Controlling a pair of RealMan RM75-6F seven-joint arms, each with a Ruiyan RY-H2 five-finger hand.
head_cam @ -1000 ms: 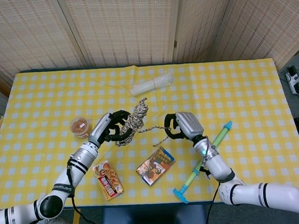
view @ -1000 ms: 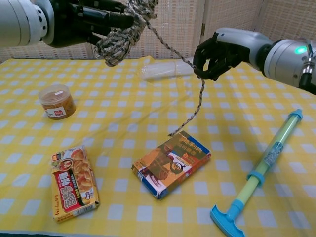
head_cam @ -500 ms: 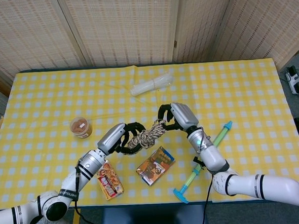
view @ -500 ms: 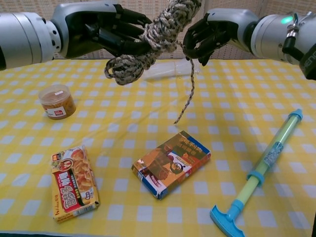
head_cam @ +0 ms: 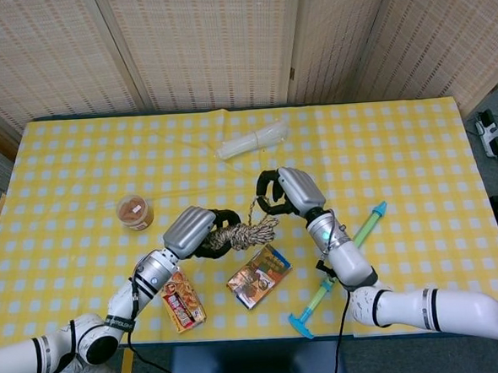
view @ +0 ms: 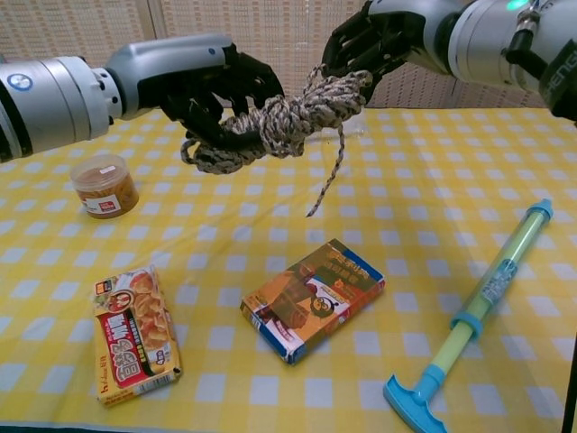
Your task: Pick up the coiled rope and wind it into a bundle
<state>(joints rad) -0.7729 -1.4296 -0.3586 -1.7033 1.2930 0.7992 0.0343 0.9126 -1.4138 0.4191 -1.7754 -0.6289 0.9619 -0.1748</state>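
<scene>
A speckled brown-and-white rope bundle (view: 279, 122) (head_cam: 243, 234) hangs in the air above the table's middle. My left hand (view: 212, 90) (head_cam: 197, 232) grips its left part from the side, fingers curled around the coils. My right hand (view: 374, 36) (head_cam: 281, 191) sits at the bundle's upper right end, fingers closed around the strand there. A short loose tail (view: 326, 185) dangles below the bundle, clear of the tablecloth.
On the yellow checked cloth (view: 225, 225) lie an orange-and-blue box (view: 313, 298), a red snack packet (view: 135, 332), a small brown-filled jar (view: 105, 185), a green-and-blue pump toy (view: 473, 316) and a clear plastic roll (head_cam: 253, 140) at the back.
The bundle has tipped from upright to nearly level and dropped lower. My right hand rose and shifted left above it. The dangling tail is about as long as before.
</scene>
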